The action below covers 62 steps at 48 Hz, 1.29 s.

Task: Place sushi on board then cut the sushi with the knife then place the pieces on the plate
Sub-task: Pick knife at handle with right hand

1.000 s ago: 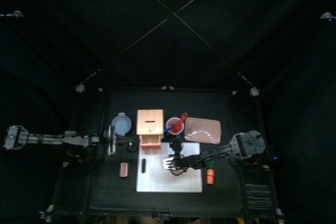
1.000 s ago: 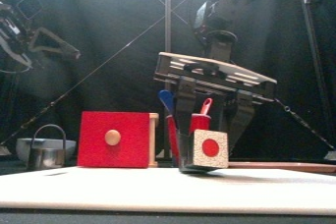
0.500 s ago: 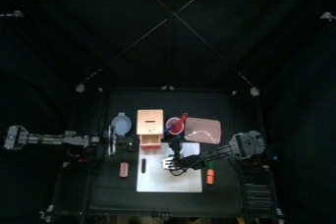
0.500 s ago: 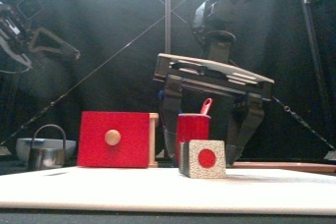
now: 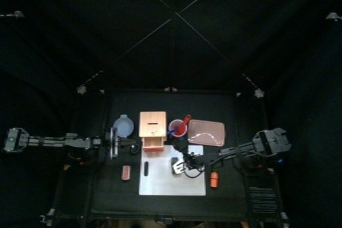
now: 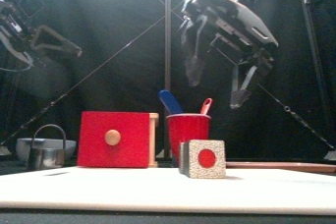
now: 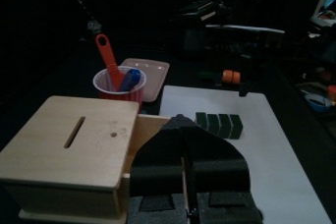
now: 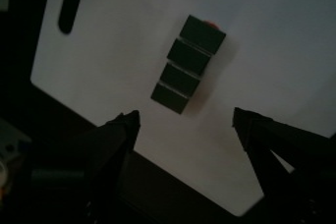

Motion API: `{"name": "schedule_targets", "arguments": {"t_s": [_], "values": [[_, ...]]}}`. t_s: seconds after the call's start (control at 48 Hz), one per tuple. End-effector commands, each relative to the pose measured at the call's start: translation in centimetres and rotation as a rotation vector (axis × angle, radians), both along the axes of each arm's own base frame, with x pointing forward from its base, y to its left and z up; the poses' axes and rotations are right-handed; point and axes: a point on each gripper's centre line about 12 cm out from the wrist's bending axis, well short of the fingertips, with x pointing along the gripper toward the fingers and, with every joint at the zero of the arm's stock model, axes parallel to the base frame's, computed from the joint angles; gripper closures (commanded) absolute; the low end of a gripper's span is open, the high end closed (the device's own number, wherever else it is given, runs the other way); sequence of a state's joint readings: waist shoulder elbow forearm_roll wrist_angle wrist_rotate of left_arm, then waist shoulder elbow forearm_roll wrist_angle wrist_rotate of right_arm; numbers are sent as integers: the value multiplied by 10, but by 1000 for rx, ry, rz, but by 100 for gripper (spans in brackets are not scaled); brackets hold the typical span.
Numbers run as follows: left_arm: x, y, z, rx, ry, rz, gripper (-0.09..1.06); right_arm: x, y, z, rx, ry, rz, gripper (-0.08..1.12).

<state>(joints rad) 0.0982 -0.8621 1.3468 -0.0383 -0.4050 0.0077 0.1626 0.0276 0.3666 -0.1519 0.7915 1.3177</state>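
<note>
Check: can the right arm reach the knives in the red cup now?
Probably yes. The right gripper hangs open above the sushi roll; the blue knife and red knife stick up from the red cup behind it, nothing covering them.

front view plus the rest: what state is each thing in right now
sushi roll: lying on the white board, four blocks in one row, not held
right gripper: open, empty, above the roll
left gripper: shut, empty, resting by the wooden box
wooden box: drawer open
red cup: upright, blue knife and red knife inside
</note>
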Motion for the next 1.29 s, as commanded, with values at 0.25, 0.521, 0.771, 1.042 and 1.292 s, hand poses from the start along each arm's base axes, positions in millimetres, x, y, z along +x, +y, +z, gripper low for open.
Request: {"name": "schedule_targets", "arguments": {"t_s": [0.25, 0.521, 0.771, 1.042, 1.292], "values": [[9, 2, 24, 9, -62, 6, 85, -8, -26, 23, -23, -44, 362, 0], [9, 7, 28, -1, -85, 30, 85, -12, -28, 23, -149, -16, 764, 0], [9, 9, 32, -14, -119, 43, 85, -19, -40, 34, -201, -29, 843, 0], [8, 11, 32, -29, -122, 58, 85, -56, -92, 67, -277, -70, 691, 0], [7, 18, 32, -31, -123, 98, 85, -86, -167, 72, -271, -73, 435, 0]]}}
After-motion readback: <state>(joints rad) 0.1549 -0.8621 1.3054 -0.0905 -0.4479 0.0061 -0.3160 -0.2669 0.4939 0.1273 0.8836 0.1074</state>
